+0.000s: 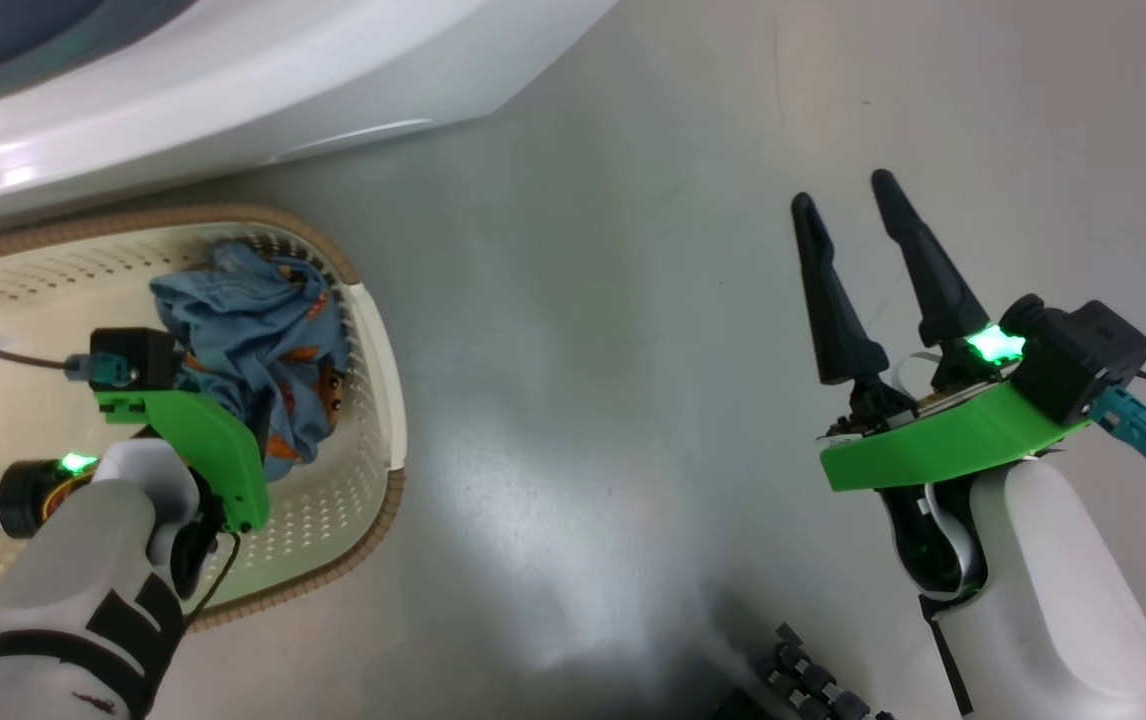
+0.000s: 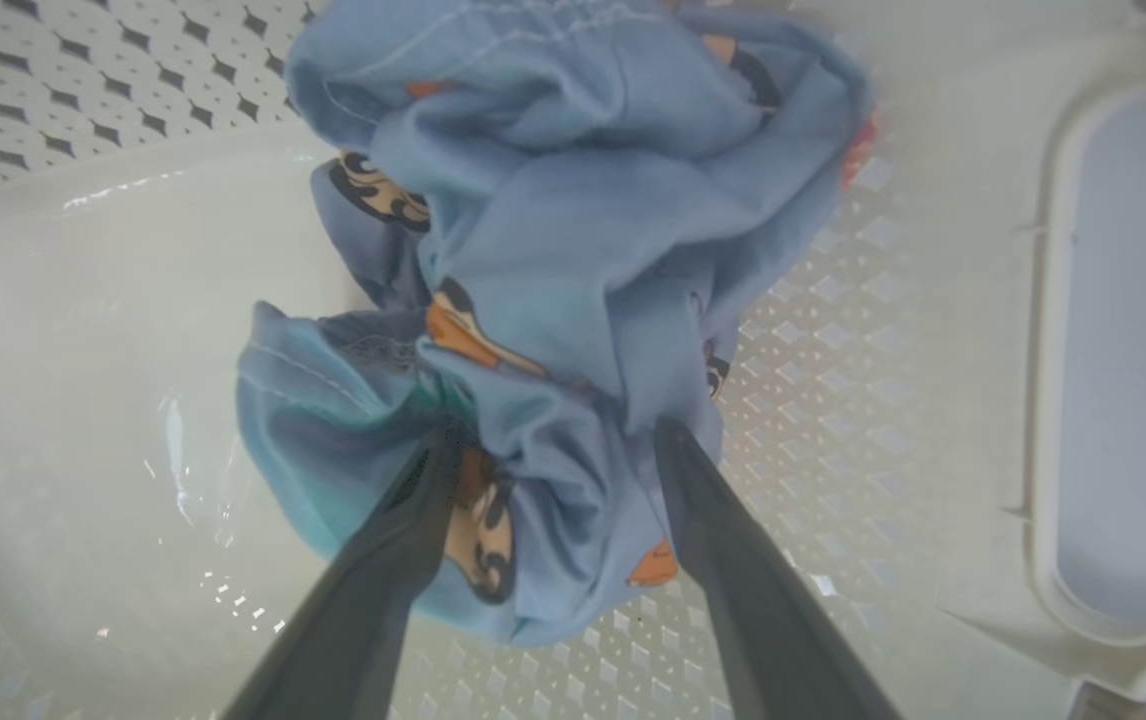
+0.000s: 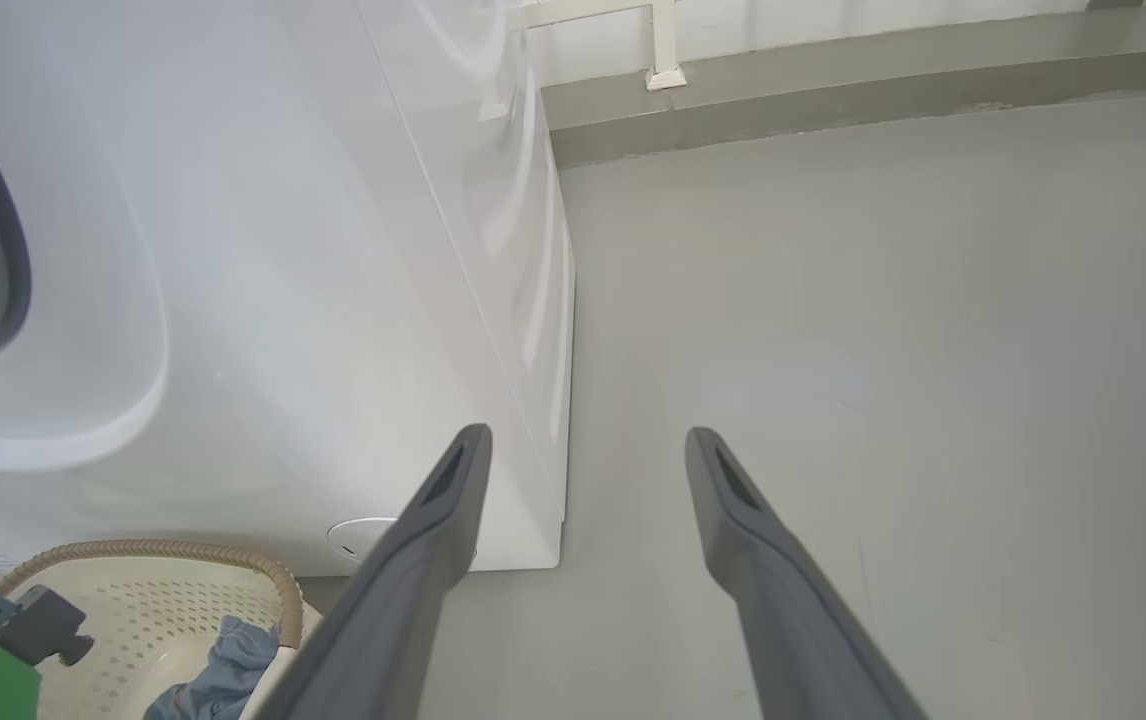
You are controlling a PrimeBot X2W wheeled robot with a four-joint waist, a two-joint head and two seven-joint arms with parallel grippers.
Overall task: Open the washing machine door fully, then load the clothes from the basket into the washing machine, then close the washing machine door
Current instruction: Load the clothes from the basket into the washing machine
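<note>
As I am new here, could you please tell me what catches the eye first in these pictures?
The light blue clothes in the cream basket stand out, the left gripper astride them with open jaws. The right gripper hangs open above the grey floor, near the washing machine.

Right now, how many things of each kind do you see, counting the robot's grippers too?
Washing machine: 1
Basket: 1
Heap of clothes: 1 (separate pieces cannot be told)
Grippers: 2, left gripper and right gripper
Total: 5
</note>
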